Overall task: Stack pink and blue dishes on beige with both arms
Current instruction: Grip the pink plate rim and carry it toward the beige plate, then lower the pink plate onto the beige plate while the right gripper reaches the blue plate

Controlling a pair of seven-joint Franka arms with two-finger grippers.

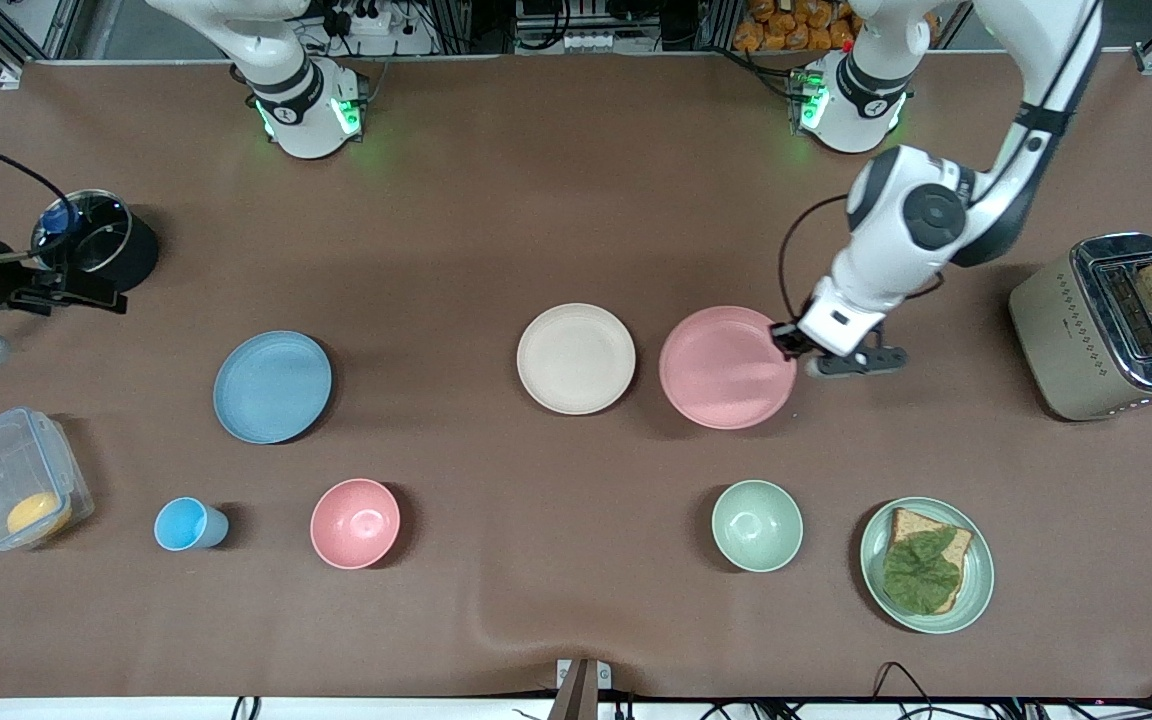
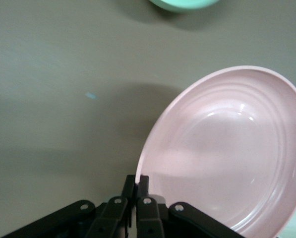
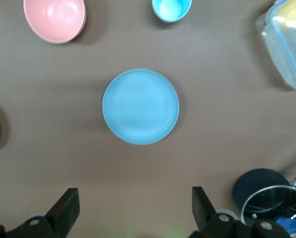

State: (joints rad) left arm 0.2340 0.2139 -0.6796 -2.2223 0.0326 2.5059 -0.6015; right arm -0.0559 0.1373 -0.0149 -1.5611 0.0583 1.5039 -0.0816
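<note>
Nearest the front camera we see a mint-green plate (image 1: 973, 590) carrying bread with a green leaf on it, at the left arm's end of the bench (image 1: 576, 620). Level with it along that near row sit a green bowl (image 1: 757, 525), a pink bowl (image 1: 355, 523), a blue cup (image 1: 186, 524) and, at the right arm's end, a clear lidded box (image 1: 11, 478) with something orange inside.

Farther from the camera we find the three plates. Our blue plate (image 1: 272, 386) lies flat toward the right arm's end, well apart from the others. Our beige plate (image 1: 576, 358) lies flat near the middle. Just beside it, toward the left arm's end, is the pink plate (image 1: 721, 366); the left wrist view shows it tilted, the whole plate raised off the bench. Our left hand (image 1: 784, 338) pinches that plate's rim, its fingers (image 2: 138, 186) pressed together on the edge.

A toaster (image 1: 1106, 330) with a slice of bread in it stands at the left arm's end, and a dark pot (image 1: 96, 240) at the right arm's end.

Our right hand (image 3: 133, 210) waits high over the bench above the blue plate, its fingers spread wide and holding nothing.
</note>
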